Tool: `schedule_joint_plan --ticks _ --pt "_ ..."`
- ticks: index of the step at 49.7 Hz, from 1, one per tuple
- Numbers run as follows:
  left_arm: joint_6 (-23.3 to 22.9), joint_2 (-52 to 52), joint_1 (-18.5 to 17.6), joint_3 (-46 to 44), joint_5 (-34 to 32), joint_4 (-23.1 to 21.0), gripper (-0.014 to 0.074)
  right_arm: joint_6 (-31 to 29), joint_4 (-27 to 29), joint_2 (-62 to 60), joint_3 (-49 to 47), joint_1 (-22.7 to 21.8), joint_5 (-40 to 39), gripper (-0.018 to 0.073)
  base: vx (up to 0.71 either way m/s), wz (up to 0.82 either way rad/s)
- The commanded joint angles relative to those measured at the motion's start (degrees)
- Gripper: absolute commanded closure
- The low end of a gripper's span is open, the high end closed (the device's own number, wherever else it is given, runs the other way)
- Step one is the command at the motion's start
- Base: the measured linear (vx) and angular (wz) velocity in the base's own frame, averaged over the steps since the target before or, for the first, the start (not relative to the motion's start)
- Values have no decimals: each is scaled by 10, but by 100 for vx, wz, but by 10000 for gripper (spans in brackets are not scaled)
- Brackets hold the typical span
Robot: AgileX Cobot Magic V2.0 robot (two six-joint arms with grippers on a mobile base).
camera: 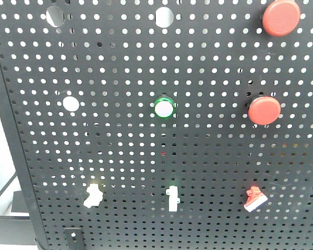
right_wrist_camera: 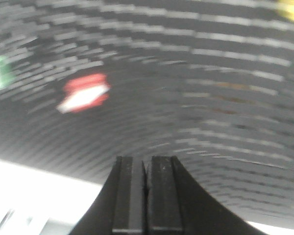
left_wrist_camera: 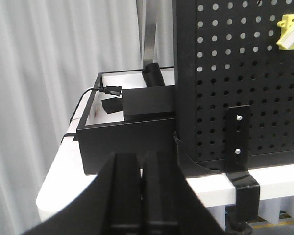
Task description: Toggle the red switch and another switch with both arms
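Black pegboard dotted with holes; red switch white-tipped; other switch pale yellow-white

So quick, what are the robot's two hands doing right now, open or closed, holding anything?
Left hand: closed, holding nothing, away from the pale yellow switch.
Right hand: closed, holding nothing, short of the red switch.

The pegboard looks like matt black perforated sheet metal, and the bracket at its foot is black metal held by shiny screws. The red switch and the round red buttons look like smooth, slightly glossy plastic, while the left gripper has a matt black finish.
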Motion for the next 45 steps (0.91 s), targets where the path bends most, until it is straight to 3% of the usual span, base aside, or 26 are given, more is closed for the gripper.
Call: schedule_joint_plan --ticks 1,6,17,45 --pt "0 -11 0 11 -47 -6 603 97 -85 -14 56 -4 -141 566 0 0" --pt "0 -11 0 11 -47 -6 603 149 -137 -43 141 -4 -199 566 0 0" --pt "0 -11 0 11 -47 -6 603 147 -132 -129 287 -4 -284 566 0 0" --pt "0 -11 1 11 -47 -6 603 144 -130 -137 288 -3 -293 566 0 0"
